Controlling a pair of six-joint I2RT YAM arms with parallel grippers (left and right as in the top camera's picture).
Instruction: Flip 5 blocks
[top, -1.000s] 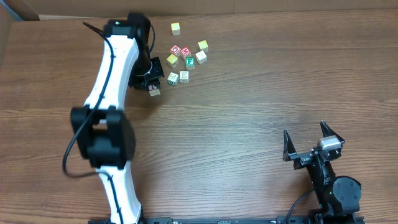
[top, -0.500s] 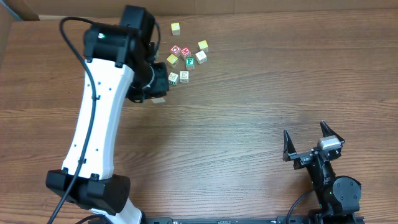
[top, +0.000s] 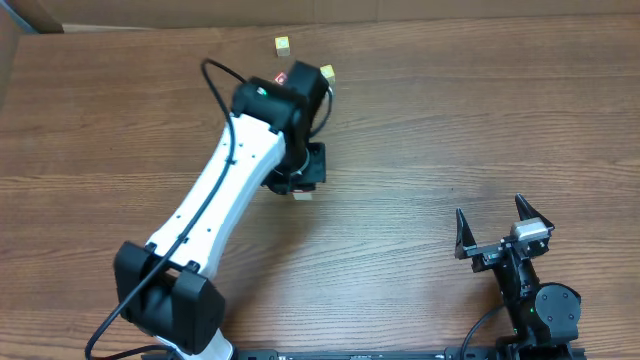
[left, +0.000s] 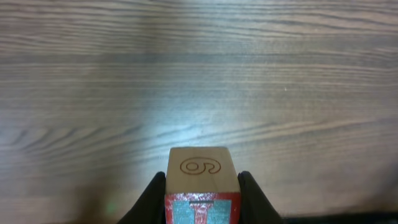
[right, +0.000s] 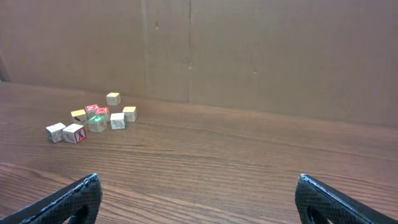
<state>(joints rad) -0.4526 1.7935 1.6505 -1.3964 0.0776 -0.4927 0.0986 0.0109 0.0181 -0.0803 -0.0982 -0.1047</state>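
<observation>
Swinging right, off the cluster of little wooden cubes (right: 93, 118), my left gripper (top: 301, 188) carried a small pale wooden cube with red-framed print (left: 200, 169) over the brown wood-grain table (left: 199, 62). It was clamped square between my fingers, straight ahead. My right gripper (top: 505, 228) gaped, well apart.

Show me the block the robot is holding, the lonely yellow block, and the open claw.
held block (left: 201, 167): left wrist view, on its top face with the carved digit.
lonely yellow block (top: 283, 44): overhead view, on its yellow top.
right gripper (top: 488, 208): overhead view, midway between its open fingertips.
</observation>
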